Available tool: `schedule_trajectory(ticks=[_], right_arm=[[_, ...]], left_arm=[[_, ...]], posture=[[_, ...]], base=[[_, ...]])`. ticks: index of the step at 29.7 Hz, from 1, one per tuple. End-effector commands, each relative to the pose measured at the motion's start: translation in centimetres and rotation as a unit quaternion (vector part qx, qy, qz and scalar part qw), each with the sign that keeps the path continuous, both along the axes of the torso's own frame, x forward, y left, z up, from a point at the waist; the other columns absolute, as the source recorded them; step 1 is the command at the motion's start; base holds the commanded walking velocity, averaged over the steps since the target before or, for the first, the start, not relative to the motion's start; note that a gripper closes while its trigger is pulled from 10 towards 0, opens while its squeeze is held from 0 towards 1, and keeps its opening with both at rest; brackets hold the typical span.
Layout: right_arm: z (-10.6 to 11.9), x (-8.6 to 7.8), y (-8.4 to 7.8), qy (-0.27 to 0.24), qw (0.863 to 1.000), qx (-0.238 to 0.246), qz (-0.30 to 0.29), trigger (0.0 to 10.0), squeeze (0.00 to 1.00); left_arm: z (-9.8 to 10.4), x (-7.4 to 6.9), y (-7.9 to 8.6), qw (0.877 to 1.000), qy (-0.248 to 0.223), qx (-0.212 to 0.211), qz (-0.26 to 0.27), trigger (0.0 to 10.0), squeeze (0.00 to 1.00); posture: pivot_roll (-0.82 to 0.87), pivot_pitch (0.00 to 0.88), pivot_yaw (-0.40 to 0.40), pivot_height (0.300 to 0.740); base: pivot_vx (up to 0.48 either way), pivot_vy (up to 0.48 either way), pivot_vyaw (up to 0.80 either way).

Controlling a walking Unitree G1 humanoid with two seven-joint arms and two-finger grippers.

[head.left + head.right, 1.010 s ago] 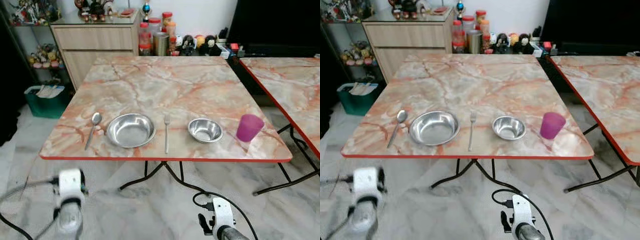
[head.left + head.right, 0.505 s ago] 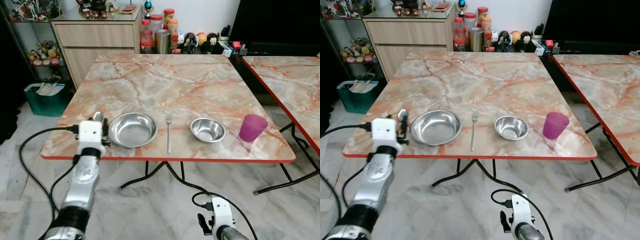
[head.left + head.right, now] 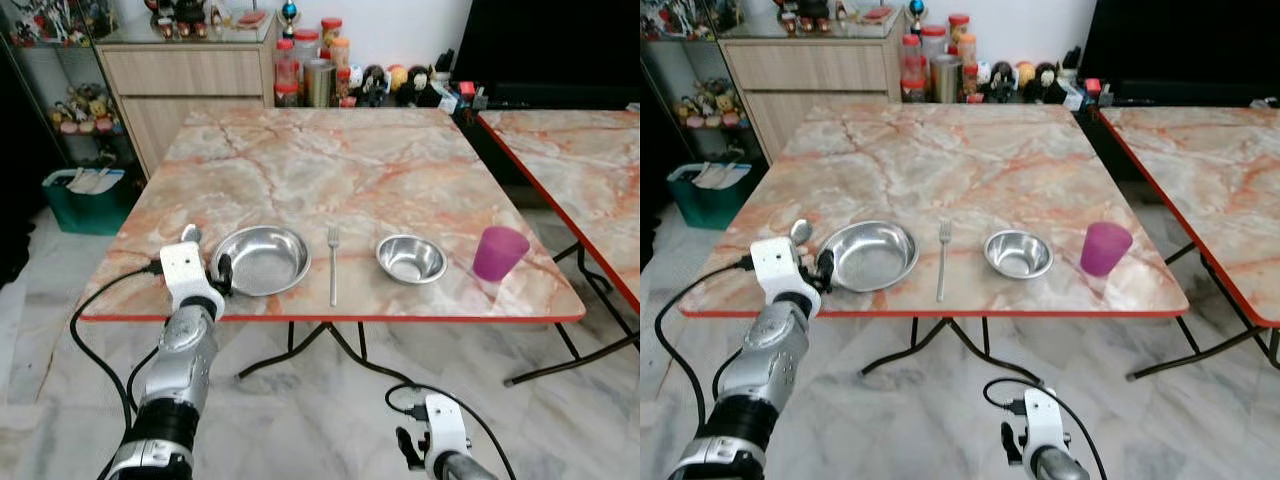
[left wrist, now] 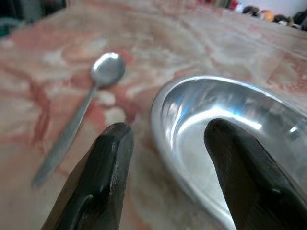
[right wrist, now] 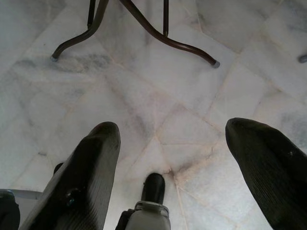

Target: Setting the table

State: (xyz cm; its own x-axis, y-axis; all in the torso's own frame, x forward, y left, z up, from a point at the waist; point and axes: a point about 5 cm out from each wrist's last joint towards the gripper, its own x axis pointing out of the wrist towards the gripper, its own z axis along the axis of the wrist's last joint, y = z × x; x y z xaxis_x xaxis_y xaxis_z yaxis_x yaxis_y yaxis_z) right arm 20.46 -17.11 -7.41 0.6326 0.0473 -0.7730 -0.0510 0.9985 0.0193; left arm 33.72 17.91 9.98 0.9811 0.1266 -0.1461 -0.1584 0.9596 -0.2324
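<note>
The large steel bowl sits empty near the front edge of the marble table, with the spoon lying just beside it on its left. To its right come the fork, a small steel bowl, also empty, and a purple cup. The left gripper hovers with fingers spread astride the large bowl's left rim. The right gripper hangs low over the tiled floor, fingers apart.

A pink marble table stands on a pale tile floor. A wooden cabinet is behind.
</note>
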Motion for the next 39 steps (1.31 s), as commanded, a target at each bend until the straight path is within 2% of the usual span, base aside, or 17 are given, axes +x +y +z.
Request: schedule_trajectory(ticks=[1, 3, 4, 9, 17, 23, 30, 33, 39], right_arm=[[0.1, 0.2, 0.1, -0.002, 1.0, 0.003, -0.002, 10.0, 0.0], [0.1, 0.2, 0.3, -0.002, 1.0, 0.004, 0.0, 10.0, 0.0], [0.1, 0.2, 0.3, -0.002, 1.0, 0.004, 0.0, 10.0, 0.0], [0.1, 0.2, 0.3, -0.002, 1.0, 0.005, 0.0, 10.0, 0.0], [0.1, 0.2, 0.2, -0.002, 1.0, 0.005, -0.002, 10.0, 0.0], [0.1, 0.1, 0.1, -0.003, 1.0, 0.004, -0.003, 10.0, 0.0], [0.1, 0.1, 0.1, -0.002, 1.0, 0.004, -0.003, 10.0, 0.0], [0.0, 0.1, 0.1, -0.002, 1.0, 0.004, -0.004, 10.0, 0.0], [0.0, 0.0, 0.1, -0.001, 1.0, 0.004, -0.004, 10.0, 0.0]], left_arm=[[0.8, 0.4, -0.1, 1.0, -0.003, -0.014, 0.001, 10.0, 0.0], [0.1, 0.3, -0.4, 0.998, 0.021, -0.057, 0.002, 10.0, 0.0], [0.1, 0.3, -0.4, 0.998, 0.024, -0.064, 0.002, 10.0, 0.0], [0.8, 0.5, -0.9, 0.993, 0.01, -0.117, 0.005, 10.0, 0.0], [1.4, 1.0, -1.2, 0.994, 0.018, -0.112, -0.004, 10.0, 0.0], [1.5, 1.1, -1.1, 0.996, 0.02, -0.091, 0.001, 10.0, 0.0], [1.2, 1.3, -1.3, 0.994, 0.035, -0.103, 0.001, 10.0, 0.0], [0.8, 1.3, -1.6, 0.991, 0.047, -0.122, -0.004, 10.0, 0.0], [0.6, 1.4, -1.7, 0.991, 0.053, -0.12, 0.002, 10.0, 0.0]], posture=[[0.04, 0.0, -0.022, 0.74], [0.03, 0.0, -0.02, 0.74], [0.03, 0.0, -0.02, 0.74], [0.03, 0.0, -0.017, 0.74], [0.03, 0.0, -0.016, 0.74], [0.03, 0.0, -0.014, 0.74], [0.03, 0.0, -0.015, 0.74], [0.03, 0.0, -0.015, 0.74], [0.02, 0.0, -0.013, 0.74]], base=[[0.0, 0.0, 0.0], [0.0, 0.0, 0.0], [0.0, 0.0, 0.0], [0.0, 0.0, 0.0], [0.0, 0.0, 0.0], [0.0, 0.0, 0.0], [0.0, 0.0, 0.0], [0.0, 0.0, 0.0], [0.0, 0.0, 0.0]])
